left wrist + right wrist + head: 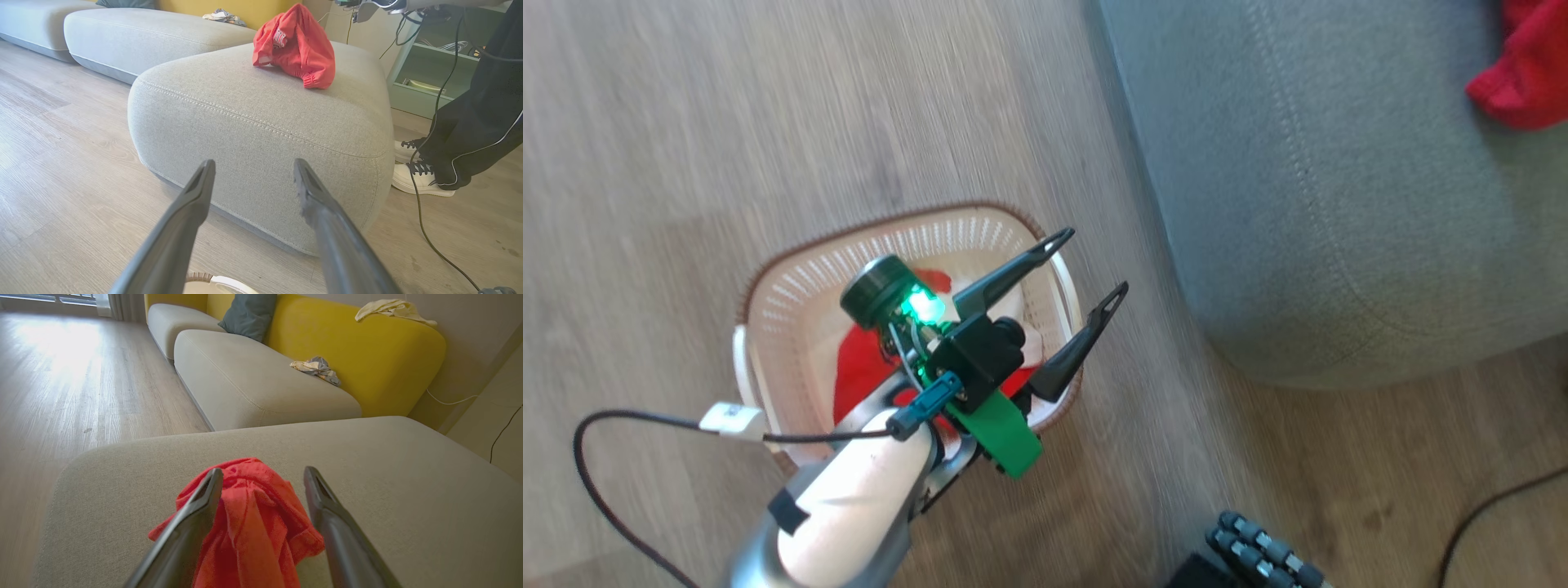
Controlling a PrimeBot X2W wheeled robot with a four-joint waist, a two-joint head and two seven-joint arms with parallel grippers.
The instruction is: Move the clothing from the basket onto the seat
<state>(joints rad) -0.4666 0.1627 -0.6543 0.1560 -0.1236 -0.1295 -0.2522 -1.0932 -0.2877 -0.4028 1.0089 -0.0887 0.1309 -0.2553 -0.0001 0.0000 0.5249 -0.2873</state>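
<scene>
- Step in hand, as I judge it: the turn between two carries. One red garment (253, 522) lies on the seat (1339, 204), and more clothing (862, 367) waits in the basket (792, 310).
- The red garment sits crumpled on the seat's top, well in from the rounded corner that faces the basket and toward the far edge.
- The right gripper (263, 471) hangs up and back from that garment with its two fingers spread. The cloth lies loose below and beyond them on the cushion, and nothing is pinched.
- The left gripper (1092, 262) hovers above the basket's seat-side rim, fingers wide apart and empty, aimed toward the seat rather than down into the basket.
- The basket stands on the floor (686, 122) just beside the seat's near side, with a strip of floor between them. Inside, red fabric lies on the bottom with a white part toward the seat-side wall; the arm hides part of it.
- Next move, in my view: the left wrist tips down so the fingers point into the basket, descends onto the red heap, and closes on a thick fold, not on the perforated wall.
- The right arm should lift clear of the seat without snagging the cloth.
- A person's legs and white shoes (421, 179) stand near the seat's far corner, so any swing should stop short of them.
</scene>
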